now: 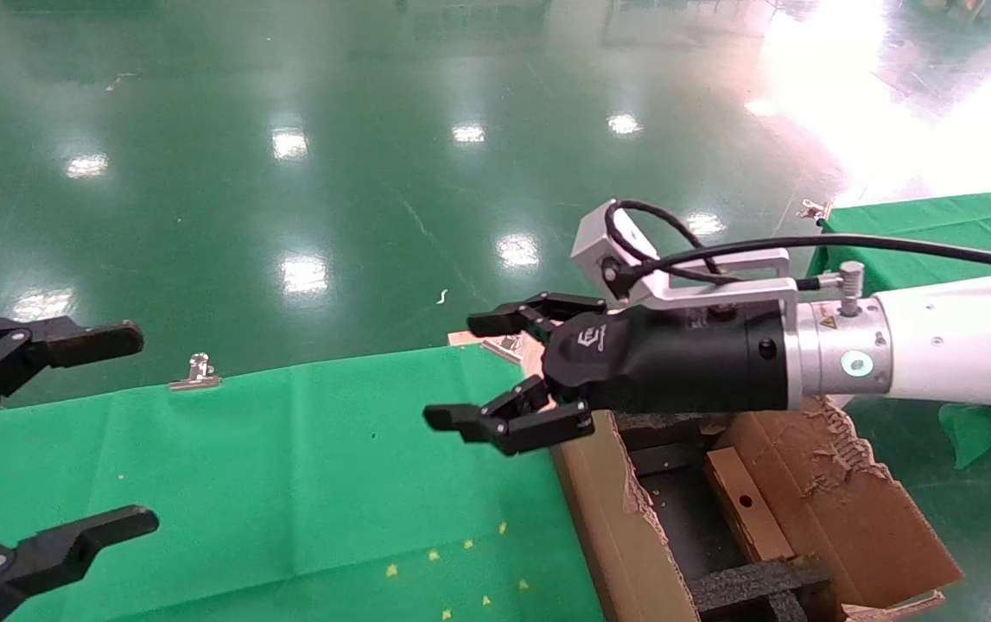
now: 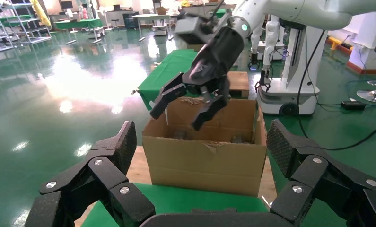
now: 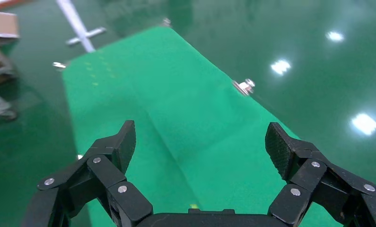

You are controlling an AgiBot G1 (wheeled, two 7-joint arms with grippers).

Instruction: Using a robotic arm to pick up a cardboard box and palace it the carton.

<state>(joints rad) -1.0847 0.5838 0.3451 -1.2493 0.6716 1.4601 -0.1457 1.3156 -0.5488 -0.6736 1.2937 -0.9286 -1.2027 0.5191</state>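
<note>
Fingers spread and empty, my right gripper (image 1: 504, 376) hangs over the near edge of the carton (image 1: 599, 518), pointing out across the green table cloth (image 1: 288, 466). My left gripper (image 1: 54, 441), also open with nothing in it, waits well apart at the cloth's left side. What looks like the cardboard box (image 1: 746, 510) lies inside the carton, below and behind my right fingertips, long axis along the carton's length, so I judge the right arm nearer.

Right end effector (image 2: 188, 105) open, empty, above carton (image 2: 205, 158)

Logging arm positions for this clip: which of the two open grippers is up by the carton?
The right gripper, on the white arm, hangs at the carton's near edge; the left gripper sits apart over the green cloth.
</note>
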